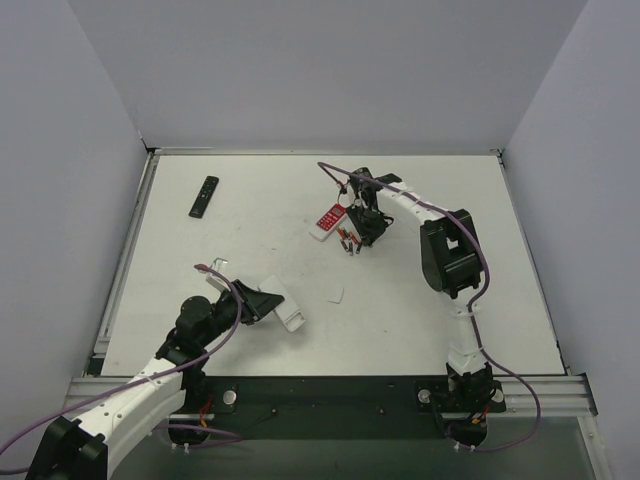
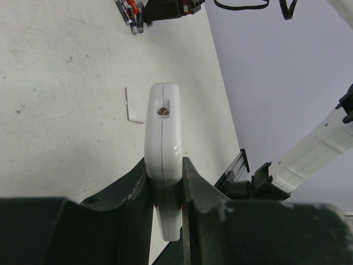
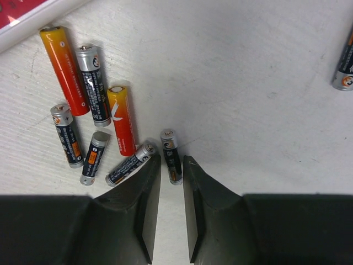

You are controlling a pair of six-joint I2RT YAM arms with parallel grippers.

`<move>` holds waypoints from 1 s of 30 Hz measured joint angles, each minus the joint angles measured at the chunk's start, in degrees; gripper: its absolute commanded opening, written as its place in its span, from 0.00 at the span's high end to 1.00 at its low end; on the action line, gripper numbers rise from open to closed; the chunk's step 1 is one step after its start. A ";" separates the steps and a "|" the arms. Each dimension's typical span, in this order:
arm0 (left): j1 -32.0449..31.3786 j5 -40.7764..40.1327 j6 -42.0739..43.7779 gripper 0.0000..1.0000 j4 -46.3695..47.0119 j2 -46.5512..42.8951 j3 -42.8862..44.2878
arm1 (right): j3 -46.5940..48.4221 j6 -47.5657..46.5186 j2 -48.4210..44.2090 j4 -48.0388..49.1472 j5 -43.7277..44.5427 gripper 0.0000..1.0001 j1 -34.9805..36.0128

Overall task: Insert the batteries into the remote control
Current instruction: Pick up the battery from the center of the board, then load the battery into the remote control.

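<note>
My left gripper (image 1: 262,305) is shut on the white remote control (image 1: 287,310) and holds it on edge well above the table. In the left wrist view the remote (image 2: 164,149) is clamped between both fingers (image 2: 194,182). My right gripper (image 1: 358,235) is low over the batteries (image 1: 347,241). In the right wrist view it (image 3: 171,160) is narrowly open, its tips on either side of one dark battery (image 3: 171,154) lying on the table, with small gaps on both sides. Several more dark and orange batteries (image 3: 94,83) lie to the left, and one (image 3: 345,69) lies at the far right.
A small white cover piece (image 1: 335,295) lies on the table between the arms, also in the left wrist view (image 2: 134,105). A red-and-white remote (image 1: 328,220) lies beside the batteries. A slim black remote (image 1: 204,196) lies at the back left.
</note>
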 measured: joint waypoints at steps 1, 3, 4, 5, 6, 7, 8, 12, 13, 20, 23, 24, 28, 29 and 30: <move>0.00 0.02 -0.02 1.00 0.00 0.00 0.00 | 0.00 0.00 0.00 0.00 0.17 0.87 0.04; 0.00 0.02 -0.04 1.00 0.00 0.00 0.00 | 0.02 -0.02 0.00 0.00 0.44 0.93 0.15; 0.00 0.02 -0.07 1.00 0.02 0.00 0.00 | 0.00 0.04 0.00 -0.02 0.61 0.94 0.20; 0.00 0.02 -0.09 1.00 0.02 0.00 0.00 | 0.00 0.09 0.00 -0.02 0.70 0.96 0.20; 0.00 0.02 -0.11 1.00 0.02 0.00 0.00 | 0.00 0.13 -0.02 -0.09 0.90 0.99 0.20; 0.00 0.02 -0.11 1.00 0.04 0.00 0.00 | -0.04 0.22 -0.11 -0.07 1.05 1.00 0.20; 0.00 0.02 -0.13 1.00 0.07 0.00 0.00 | -0.28 0.37 -0.26 0.04 1.27 1.00 0.20; 0.00 0.02 -0.50 1.00 0.98 0.00 0.00 | -3.58 1.64 -2.34 1.25 1.99 1.00 0.20; 0.00 0.02 -0.66 1.00 1.49 0.00 0.00 | -5.16 2.21 -3.45 1.36 2.36 1.00 0.24; 0.00 -0.02 -1.40 1.00 5.07 -1.27 0.00 | -16.57 6.80 -17.27 5.46 5.64 1.00 3.10; 0.00 -0.15 -1.42 1.00 6.64 -2.40 0.00 | -21.73 8.66 -26.56 9.60 6.29 1.00 7.69; 0.00 -0.28 -1.42 1.00 7.06 -2.80 0.00 | -22.95 9.14 -29.31 10.73 6.21 1.00 9.44; 0.00 -0.39 -1.38 1.00 7.76 -3.26 0.00 | -28.41 9.33 -38.66 16.96 5.84 1.00 16.85; 0.00 -0.39 -1.33 1.00 7.87 -3.26 0.00 | -30.23 9.05 -40.72 18.71 5.70 1.00 18.97; 0.00 -0.37 -1.25 1.00 7.91 -3.19 0.00 | -31.89 8.63 -42.62 19.96 5.60 1.00 20.87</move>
